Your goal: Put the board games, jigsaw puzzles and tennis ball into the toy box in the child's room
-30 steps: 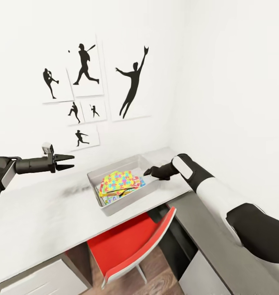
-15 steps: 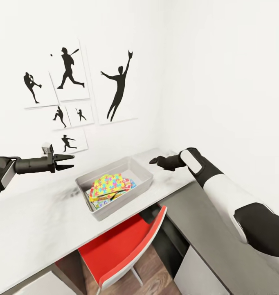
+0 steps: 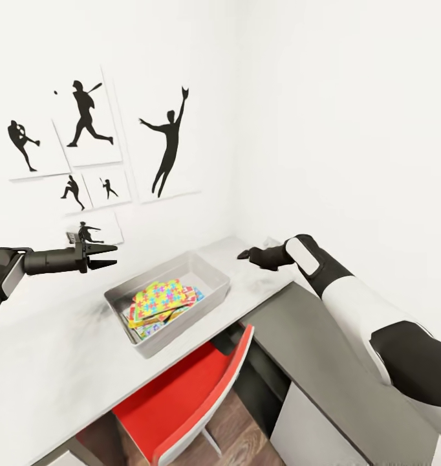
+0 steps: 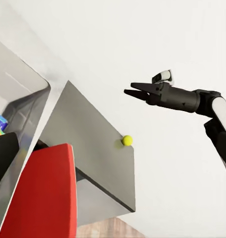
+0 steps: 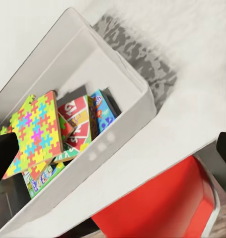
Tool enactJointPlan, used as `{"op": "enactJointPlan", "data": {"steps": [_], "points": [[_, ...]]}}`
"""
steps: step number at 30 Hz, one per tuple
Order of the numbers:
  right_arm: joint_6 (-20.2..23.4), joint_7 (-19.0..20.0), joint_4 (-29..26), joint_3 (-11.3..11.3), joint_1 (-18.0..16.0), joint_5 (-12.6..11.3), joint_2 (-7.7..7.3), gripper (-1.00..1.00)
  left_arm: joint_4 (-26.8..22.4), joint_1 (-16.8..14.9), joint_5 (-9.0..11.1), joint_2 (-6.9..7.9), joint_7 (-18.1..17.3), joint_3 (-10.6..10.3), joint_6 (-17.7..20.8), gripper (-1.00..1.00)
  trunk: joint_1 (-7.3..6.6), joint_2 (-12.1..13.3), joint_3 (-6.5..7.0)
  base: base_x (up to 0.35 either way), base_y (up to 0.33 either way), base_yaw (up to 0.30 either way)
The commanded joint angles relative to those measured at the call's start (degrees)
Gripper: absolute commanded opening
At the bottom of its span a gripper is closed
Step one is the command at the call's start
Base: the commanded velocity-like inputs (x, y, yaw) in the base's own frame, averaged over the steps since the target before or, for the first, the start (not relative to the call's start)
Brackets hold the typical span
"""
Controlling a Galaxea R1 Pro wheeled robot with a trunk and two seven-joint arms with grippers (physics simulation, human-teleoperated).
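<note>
The light grey toy box (image 3: 182, 325) stands on the pale table (image 3: 46, 369) near the wall corner. In it a jigsaw puzzle (image 3: 157, 297) (image 5: 33, 133) lies on top of a red board game (image 5: 77, 118) and a blue-green one (image 5: 103, 110). A yellow tennis ball (image 4: 126, 140) rests on the lower dark grey desk section (image 3: 324, 349) close to the wall. My left gripper (image 3: 115, 255) hangs open above the table, left of the box. My right gripper (image 3: 241, 254) (image 4: 127, 88) is open and empty, held in the air just right of the box.
A red chair (image 3: 182, 395) is tucked under the desk below the box. White walls meet in a corner behind the desk, with black baseball silhouettes (image 3: 165, 145) on the left one. White drawers (image 3: 311, 427) front the lower section.
The whole view has swung right, so the box sits further left in it. My right gripper has lifted off the box's far end and drawn away to its right. The left arm is unchanged.
</note>
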Motion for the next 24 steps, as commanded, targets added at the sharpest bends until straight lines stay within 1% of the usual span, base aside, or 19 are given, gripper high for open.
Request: {"op": "enactJointPlan", "data": {"steps": [1,9,15,24], "points": [[0.06,-0.29,-0.04,0.37,-0.08,-0.39,-0.06,1.00,0.01,-0.06,0.18,0.09,-0.26,-0.31,0.60,1.00,0.04,-0.13,-0.06,-0.003,0.251,-0.208],[-0.47,-0.59,0.04,0.43,0.03,-0.38,-0.03,1.00,0.00,-0.06,0.17,0.09,-0.26,-0.32,0.60,1.00,0.04,-0.13,0.48,-0.001,0.274,-0.204],[-1.54,-0.60,0.04,0.56,0.08,-0.38,-0.03,1.00,-0.01,-0.06,0.22,0.09,-0.26,-0.28,0.60,1.00,0.04,-0.13,0.59,-0.096,0.282,-0.050],[-1.77,-0.60,0.05,0.59,0.13,-0.38,-0.05,1.00,-0.04,-0.06,0.25,0.09,-0.26,-0.30,0.60,1.00,0.04,-0.13,0.68,-0.175,0.251,-0.031]]}}
